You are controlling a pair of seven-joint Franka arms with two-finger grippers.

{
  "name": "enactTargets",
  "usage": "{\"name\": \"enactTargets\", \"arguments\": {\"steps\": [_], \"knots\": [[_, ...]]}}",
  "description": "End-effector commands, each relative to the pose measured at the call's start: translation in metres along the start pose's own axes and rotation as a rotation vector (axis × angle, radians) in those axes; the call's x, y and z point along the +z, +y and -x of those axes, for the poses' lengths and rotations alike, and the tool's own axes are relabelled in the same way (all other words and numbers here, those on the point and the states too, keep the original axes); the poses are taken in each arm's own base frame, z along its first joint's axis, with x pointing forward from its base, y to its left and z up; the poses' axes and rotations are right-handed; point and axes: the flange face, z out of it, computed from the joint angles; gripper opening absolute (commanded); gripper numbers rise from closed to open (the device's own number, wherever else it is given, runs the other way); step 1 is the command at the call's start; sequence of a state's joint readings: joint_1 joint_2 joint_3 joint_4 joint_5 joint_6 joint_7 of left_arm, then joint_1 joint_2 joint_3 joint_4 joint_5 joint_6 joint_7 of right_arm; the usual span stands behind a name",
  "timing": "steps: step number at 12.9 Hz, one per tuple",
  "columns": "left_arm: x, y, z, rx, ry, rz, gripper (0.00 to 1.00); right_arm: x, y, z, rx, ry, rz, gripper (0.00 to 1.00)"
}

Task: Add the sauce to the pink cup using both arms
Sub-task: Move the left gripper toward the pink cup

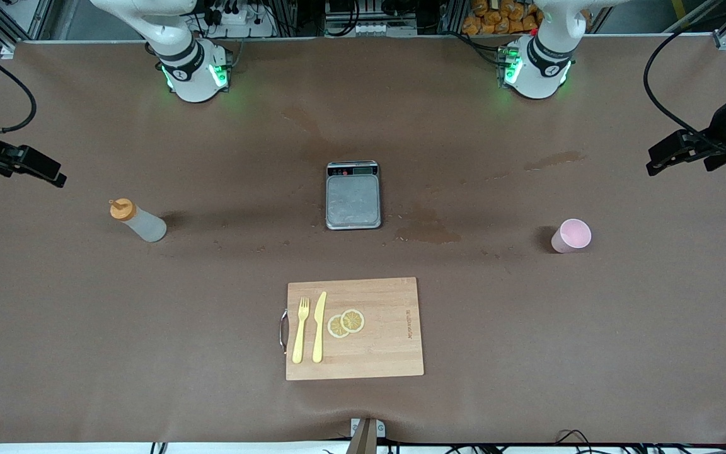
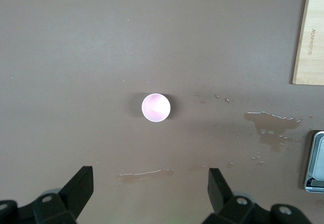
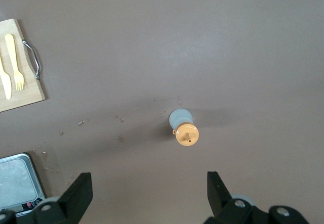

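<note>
- The table (image 1: pixel 86 353) wore a brown paper-like cover, marked with wet patches near its middle; one spill (image 1: pixel 427 233) lay between the scale and the pink cup. Aluminium framing, cables and a heap of orange packets ran along the edge where the arm bases stood with green lights lit.
- The right gripper (image 1: pixel 48 173) hung over the table's edge at the right arm's end, its fingers (image 3: pixel 78 193) spread wide and holding nothing.
- The sauce bottle (image 1: pixel 139 221) stood upright on the table toward the right arm's end, apart from everything else. Its long axis ran vertical, the orange cap (image 3: pixel 187 134) and nozzle pointing up. From the right wrist view it was seen from above, whitish body under the cap.
- A small digital kitchen scale (image 1: pixel 353 195) sat at the middle, its steel plate bare.
- A wooden cutting board (image 1: pixel 388 353) with a metal handle (image 1: pixel 283 330) lay nearer the front camera than the scale. On it lay a yellow fork (image 1: pixel 300 329), a yellow knife (image 1: pixel 319 326) beside it, and two overlapping lemon slices (image 1: pixel 346 323).
- The pink cup (image 1: pixel 571 236) stood upright toward the left arm's end, mouth up; the left wrist view showed only its pale inside.
- The left gripper (image 1: pixel 668 154) hung over the table's edge at the left arm's end, fingers (image 2: pixel 218 186) wide apart, holding nothing.
</note>
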State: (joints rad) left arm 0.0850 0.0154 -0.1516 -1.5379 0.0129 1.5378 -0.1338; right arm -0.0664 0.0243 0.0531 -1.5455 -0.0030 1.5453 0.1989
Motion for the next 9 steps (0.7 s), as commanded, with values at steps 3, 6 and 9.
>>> {"name": "enactTargets", "arguments": {"steps": [3,6,9], "knots": [[-0.004,-0.004,-0.001,0.013,-0.005,-0.006,1.00,-0.004,0.004,0.003,0.016,0.002,-0.014,1.00],[0.008,-0.008,-0.009,0.008,-0.024,-0.027,1.00,-0.003,0.007,0.002,0.025,-0.003,-0.014,1.00],[0.067,-0.023,-0.021,0.020,-0.176,-0.033,1.00,0.000,0.009,0.002,0.027,-0.015,-0.011,1.00]]}}
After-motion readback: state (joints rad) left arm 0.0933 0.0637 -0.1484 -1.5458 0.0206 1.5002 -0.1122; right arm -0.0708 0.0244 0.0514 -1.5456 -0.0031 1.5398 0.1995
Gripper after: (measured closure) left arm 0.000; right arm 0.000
